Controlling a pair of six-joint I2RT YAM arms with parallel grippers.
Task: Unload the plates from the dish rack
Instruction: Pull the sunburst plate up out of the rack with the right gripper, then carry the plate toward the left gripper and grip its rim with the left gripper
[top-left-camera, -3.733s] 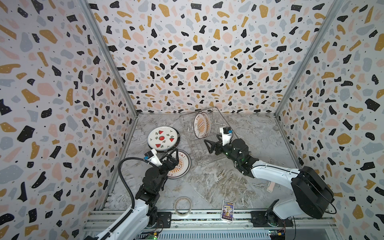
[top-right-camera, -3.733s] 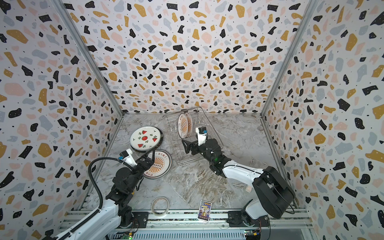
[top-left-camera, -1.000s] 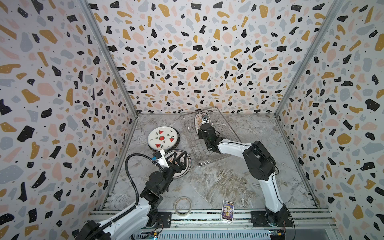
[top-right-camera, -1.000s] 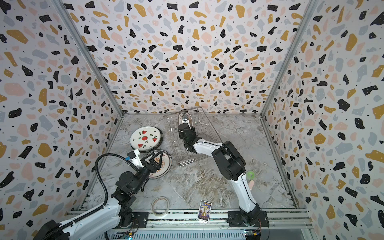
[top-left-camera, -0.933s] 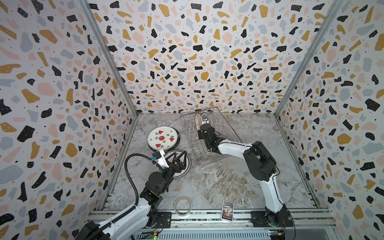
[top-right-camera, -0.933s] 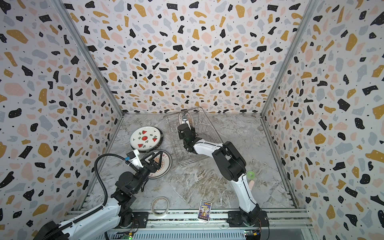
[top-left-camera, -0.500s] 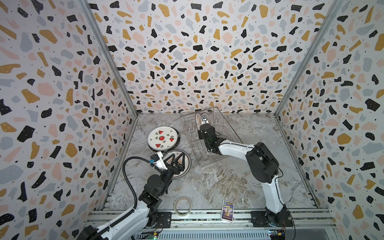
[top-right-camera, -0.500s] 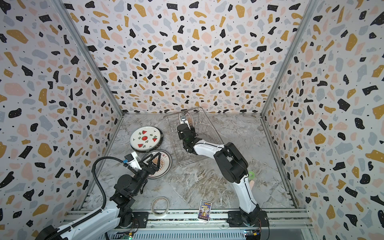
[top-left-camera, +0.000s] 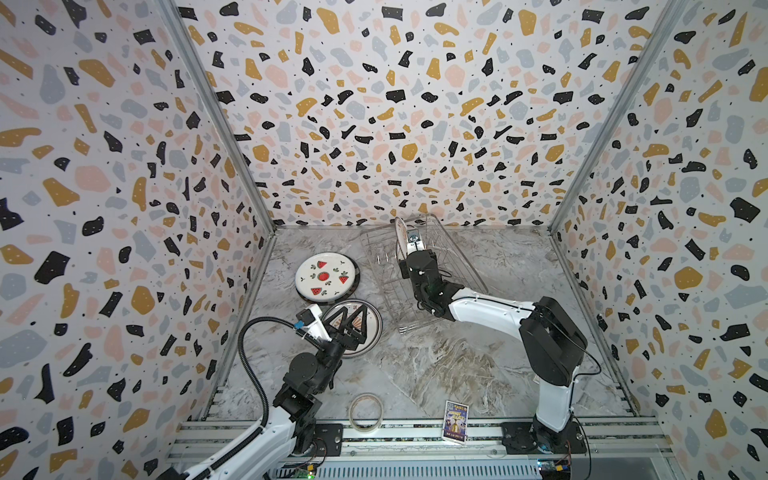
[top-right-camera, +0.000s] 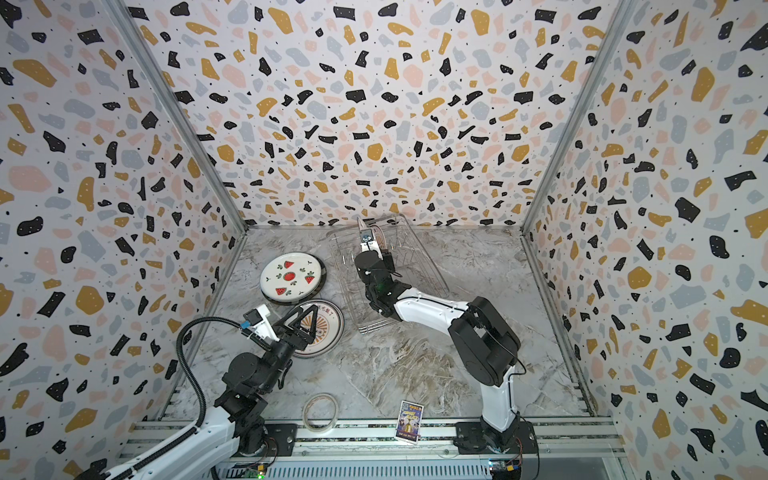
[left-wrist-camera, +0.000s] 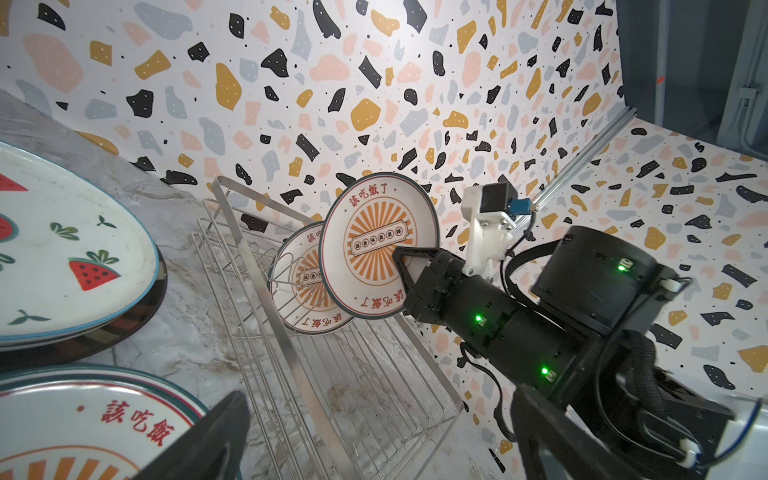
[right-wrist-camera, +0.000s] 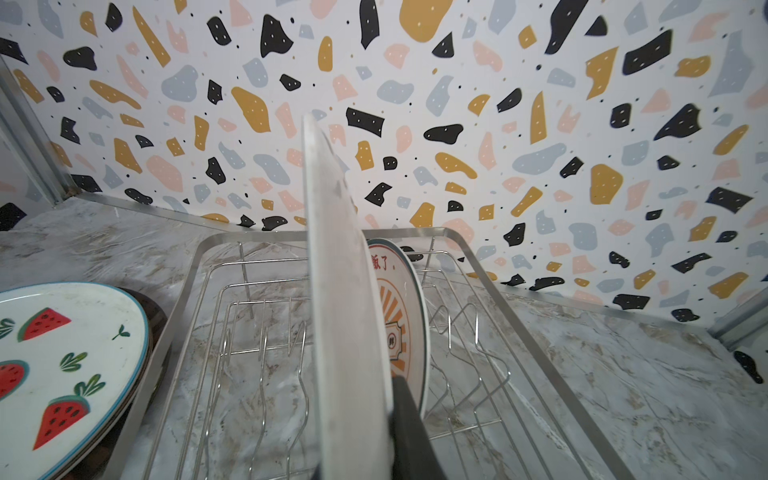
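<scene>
The silver wire dish rack (top-left-camera: 465, 266) (top-right-camera: 432, 270) (left-wrist-camera: 291, 332) (right-wrist-camera: 199, 266) stands at the back middle. My right gripper (top-left-camera: 407, 255) (top-right-camera: 370, 249) (right-wrist-camera: 374, 449) is shut on the rim of an upright orange sunburst plate (top-left-camera: 401, 239) (left-wrist-camera: 380, 245) (right-wrist-camera: 345, 332), held a little higher than a second sunburst plate (left-wrist-camera: 299, 282) (right-wrist-camera: 401, 299) that stands in the rack prongs behind it. My left gripper (top-left-camera: 349, 320) (top-right-camera: 305, 318) (left-wrist-camera: 374, 449) hangs open and empty over a flat sunburst plate (top-left-camera: 370, 332) (top-right-camera: 328, 328) (left-wrist-camera: 83, 424) on the table.
A watermelon plate (top-left-camera: 326, 276) (top-right-camera: 291, 277) (right-wrist-camera: 54, 357) lies on a dark plate left of the rack. A beige tape ring (top-left-camera: 365, 411) and a small card (top-left-camera: 456, 419) lie near the front rail. Patterned walls close in three sides.
Since the earliest frames my right arm has reached into the rack and closed on the front sunburst plate. Over the last second my left gripper has drawn back slightly, still open.
</scene>
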